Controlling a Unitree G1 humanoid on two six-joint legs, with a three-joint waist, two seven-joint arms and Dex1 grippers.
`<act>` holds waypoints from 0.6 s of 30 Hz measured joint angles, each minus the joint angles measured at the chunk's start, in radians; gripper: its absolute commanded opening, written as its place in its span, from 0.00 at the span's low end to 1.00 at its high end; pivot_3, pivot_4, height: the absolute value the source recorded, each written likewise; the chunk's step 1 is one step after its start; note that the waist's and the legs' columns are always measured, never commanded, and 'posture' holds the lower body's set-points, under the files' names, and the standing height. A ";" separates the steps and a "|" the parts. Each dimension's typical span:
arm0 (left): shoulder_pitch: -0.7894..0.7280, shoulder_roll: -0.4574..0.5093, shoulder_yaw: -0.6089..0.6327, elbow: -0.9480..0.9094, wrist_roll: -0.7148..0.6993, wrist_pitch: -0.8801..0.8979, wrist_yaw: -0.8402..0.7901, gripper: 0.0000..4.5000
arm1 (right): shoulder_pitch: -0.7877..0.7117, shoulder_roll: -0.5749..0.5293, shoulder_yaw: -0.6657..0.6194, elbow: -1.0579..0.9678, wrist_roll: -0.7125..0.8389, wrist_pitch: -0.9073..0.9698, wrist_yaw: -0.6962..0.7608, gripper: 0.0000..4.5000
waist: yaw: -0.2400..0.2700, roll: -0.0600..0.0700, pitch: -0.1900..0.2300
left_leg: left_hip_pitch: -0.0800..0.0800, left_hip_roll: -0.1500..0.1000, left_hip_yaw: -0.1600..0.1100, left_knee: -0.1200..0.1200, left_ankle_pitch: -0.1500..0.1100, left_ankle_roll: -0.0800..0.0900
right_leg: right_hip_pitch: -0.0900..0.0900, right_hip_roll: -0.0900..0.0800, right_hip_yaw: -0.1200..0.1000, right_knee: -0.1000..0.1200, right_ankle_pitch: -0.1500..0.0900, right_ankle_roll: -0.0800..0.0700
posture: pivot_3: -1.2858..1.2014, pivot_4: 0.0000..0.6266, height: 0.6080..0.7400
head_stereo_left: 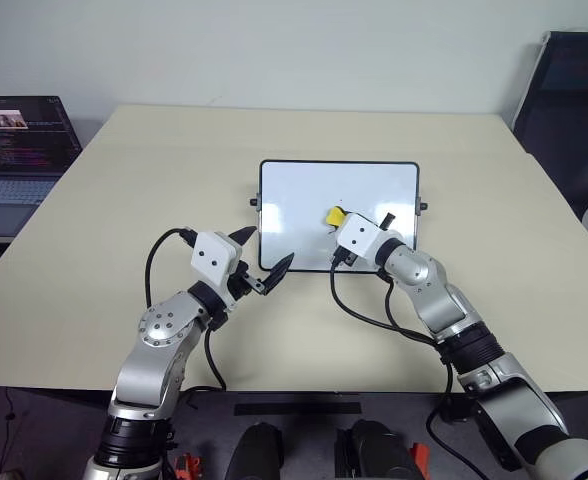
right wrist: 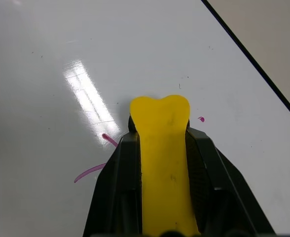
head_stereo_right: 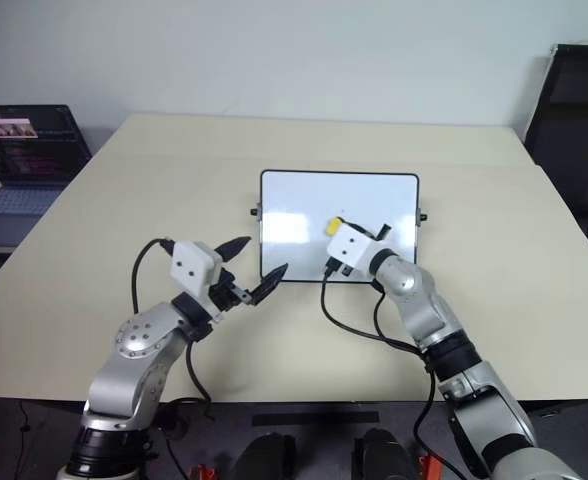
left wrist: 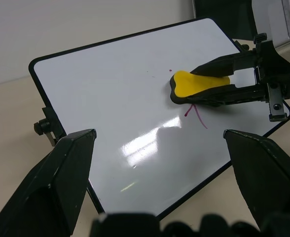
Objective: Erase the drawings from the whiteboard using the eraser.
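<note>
The whiteboard (head_stereo_left: 304, 205) lies flat in the middle of the table, black-framed with knobs on its short sides. My right gripper (right wrist: 160, 163) is shut on the yellow eraser (right wrist: 161, 128), which rests on the board's right half (head_stereo_left: 332, 215). Of the drawings, thin red strokes (right wrist: 93, 170) and a small dot (right wrist: 201, 119) show beside the eraser; the same strokes (left wrist: 197, 112) appear under it in the left wrist view. My left gripper (head_stereo_left: 264, 262) stands open at the board's near left corner, its fingers (left wrist: 61, 173) holding nothing.
An open laptop (head_stereo_left: 19, 150) sits on a side desk at the far left. A dark chair (head_stereo_left: 574, 110) stands past the table's far right corner. Bare beige table (head_stereo_left: 124, 200) surrounds the board.
</note>
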 measured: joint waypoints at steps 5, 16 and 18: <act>-0.005 -0.001 0.000 0.002 0.000 -0.001 -0.001 1.00 | -0.045 0.016 -0.044 0.038 0.018 0.003 -0.049 0.20 | 0.000 0.000 0.001 | -0.001 0.000 0.000 0.000 0.000 0.000 | -0.001 0.000 0.000 0.000 0.000 0.000 | 0.52 0.24 1.00; -0.012 -0.007 -0.003 0.010 0.001 -0.002 -0.006 1.00 | -0.165 0.022 -0.086 0.185 0.025 -0.070 -0.112 0.20 | -0.004 0.000 0.001 | -0.007 0.000 0.001 -0.003 0.000 0.000 | -0.009 0.000 0.000 0.000 0.000 -0.001 | 0.52 0.24 1.00; -0.011 -0.008 -0.003 0.009 0.001 -0.002 -0.006 1.00 | -0.166 0.024 -0.083 0.190 0.025 -0.073 -0.105 0.20 | -0.006 0.000 0.001 | -0.007 0.000 0.000 -0.003 0.000 0.000 | -0.008 0.000 0.000 0.000 0.000 -0.001 | 0.52 0.24 1.00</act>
